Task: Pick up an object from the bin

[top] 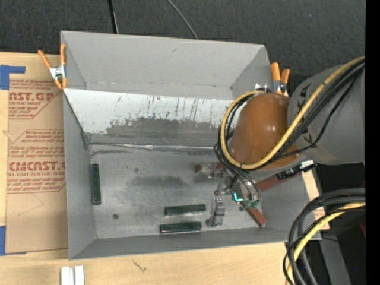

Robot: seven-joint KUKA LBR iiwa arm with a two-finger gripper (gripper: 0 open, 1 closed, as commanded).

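Observation:
My gripper hangs low over the bin floor at the front right. Just to its left lies a short dark green bar, lengthwise left to right. A second dark green bar, a little longer, lies in front of that one near the front wall. Neither bar is in the gripper. A reddish-brown strip lies slanted just right of the gripper, by the right wall. A small reddish and metallic thing lies behind the gripper; I cannot make out its shape.
A third dark green bar lies lengthwise along the left wall. The arm's orange dome and its yellow and black cables hang over the bin's right side and hide the floor there.

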